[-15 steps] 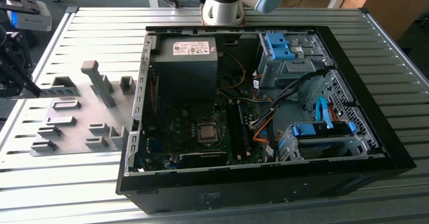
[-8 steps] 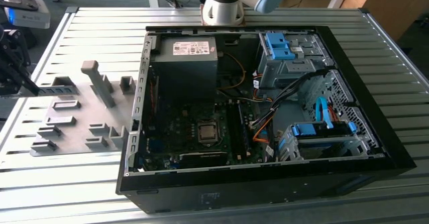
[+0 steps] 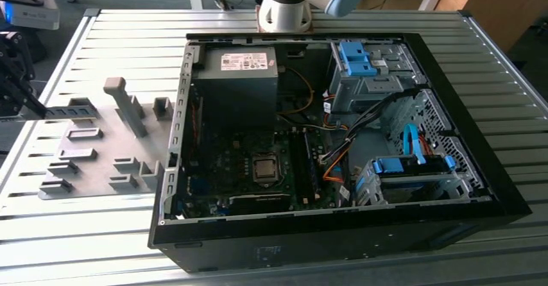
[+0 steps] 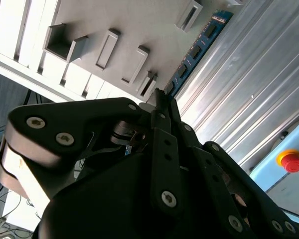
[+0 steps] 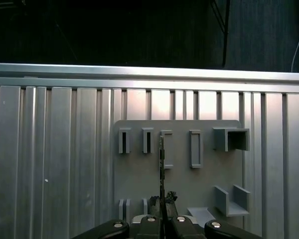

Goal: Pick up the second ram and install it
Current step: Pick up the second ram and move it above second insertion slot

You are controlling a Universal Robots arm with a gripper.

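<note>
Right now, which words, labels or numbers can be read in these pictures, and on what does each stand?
The white label on the power supply: print too small to read.
The second ram in the gripper: no print legible.
No other text can be read.

The second ram [image 4: 198,49], a narrow blue-green strip with dark chips, juts lengthwise from the gripper [image 4: 163,99].

Ribbed metal table [image 3: 86,235], matt plastic fixture [image 3: 102,146]
</note>
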